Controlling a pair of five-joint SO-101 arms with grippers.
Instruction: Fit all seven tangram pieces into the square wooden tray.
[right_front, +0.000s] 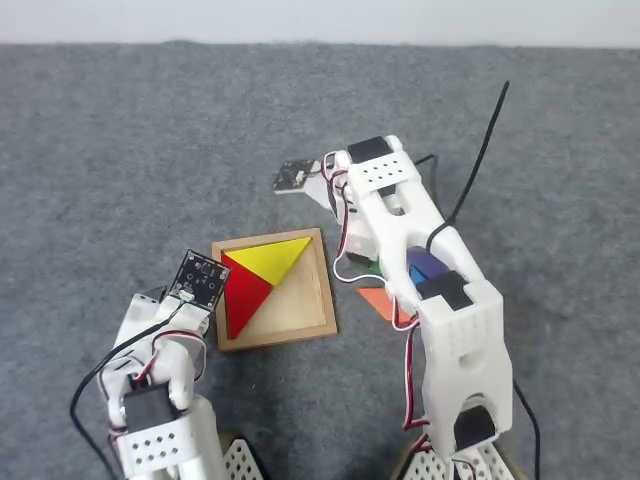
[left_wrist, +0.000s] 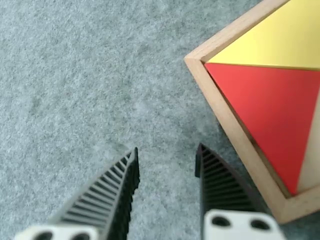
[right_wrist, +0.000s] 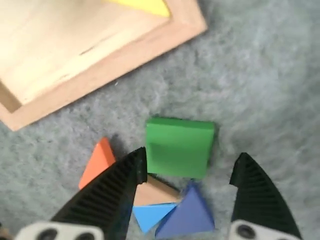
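The square wooden tray (right_front: 325, 300) lies mid-table and holds a yellow triangle (right_front: 272, 257) and a red triangle (right_front: 245, 292). My left gripper (left_wrist: 166, 157) stands open over bare carpet beside the tray's corner (left_wrist: 200, 60), nothing between its fingers. My right gripper (right_wrist: 192, 162) is open just above the loose pieces to the right of the tray, its fingers either side of a green square (right_wrist: 180, 146). Around that square lie an orange triangle (right_wrist: 98, 161), a tan piece (right_wrist: 152, 192), a light blue triangle (right_wrist: 150, 215) and a purple triangle (right_wrist: 187, 215).
Grey carpet (right_front: 120, 150) covers the table, with free room to the left of and behind the tray. The right arm (right_front: 440, 300) stretches over the loose pieces and hides part of them from above. A black cable (right_front: 480, 160) trails off behind it.
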